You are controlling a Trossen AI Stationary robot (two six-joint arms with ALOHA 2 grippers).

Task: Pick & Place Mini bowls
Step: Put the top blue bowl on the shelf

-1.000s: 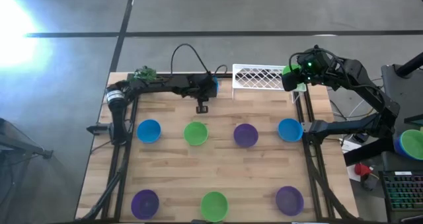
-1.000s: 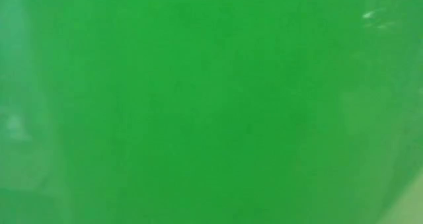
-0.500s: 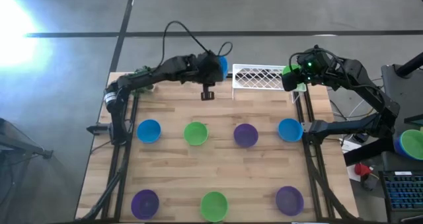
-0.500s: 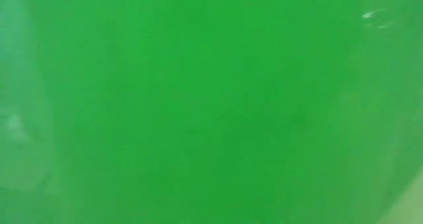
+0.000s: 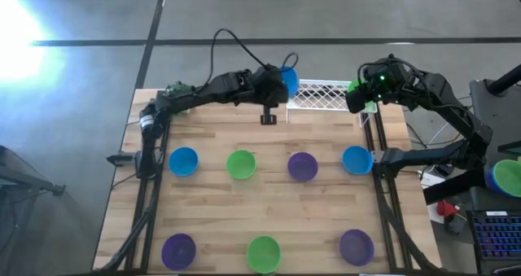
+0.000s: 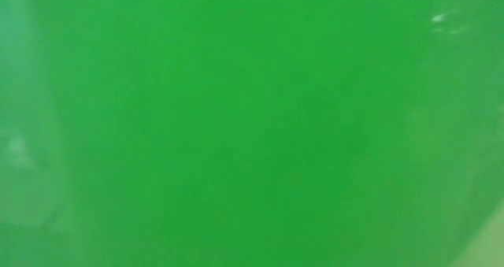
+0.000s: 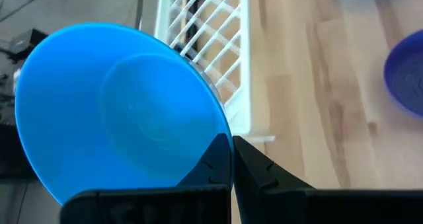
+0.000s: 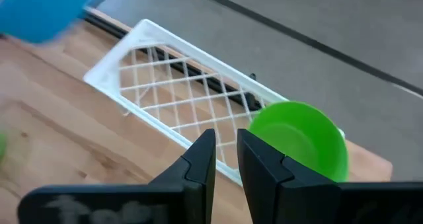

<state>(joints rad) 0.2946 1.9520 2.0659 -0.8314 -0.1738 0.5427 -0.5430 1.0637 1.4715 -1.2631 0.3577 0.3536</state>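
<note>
Blue bowl [image 7: 119, 112], white rack [image 5: 321, 94]

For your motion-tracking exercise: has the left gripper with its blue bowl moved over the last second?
Yes. The left gripper, shut on the blue bowl, has travelled along the table's far edge toward the white wire rack, now reaching its near end.

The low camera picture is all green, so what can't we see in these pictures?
- Low view: a green surface fills it, hiding the table and both arms.
- High view: the toy plant is partly hidden by the left arm.
- Left wrist view: the blue bowl hides part of the white rack.
- Right wrist view: the green bowl is partly behind the fingers.
</note>
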